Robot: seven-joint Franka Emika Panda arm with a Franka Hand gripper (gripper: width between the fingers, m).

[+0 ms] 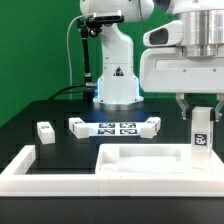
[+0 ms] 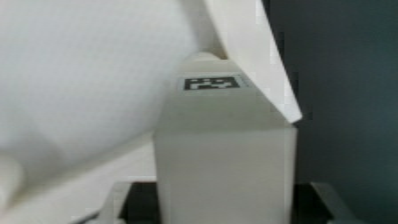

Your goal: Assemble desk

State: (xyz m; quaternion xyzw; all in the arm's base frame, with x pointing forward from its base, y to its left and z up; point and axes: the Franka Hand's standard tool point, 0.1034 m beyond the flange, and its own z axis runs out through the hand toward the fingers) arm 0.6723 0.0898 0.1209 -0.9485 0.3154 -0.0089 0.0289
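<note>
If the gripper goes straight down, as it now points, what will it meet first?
The gripper is shut on the upright leg, so that leg would probably meet the desk top just below first; depth is unclear.

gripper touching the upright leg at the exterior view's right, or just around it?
Touching. Wrist view shows the leg flush between both dark fingers of the gripper, with no gap on either side.

The white, rimmed desk top (image 1: 150,160) lies flat. A tagged leg (image 1: 201,138) stands upright at its edge on the exterior view's right. Another leg (image 1: 45,131) lies well apart from it.
</note>
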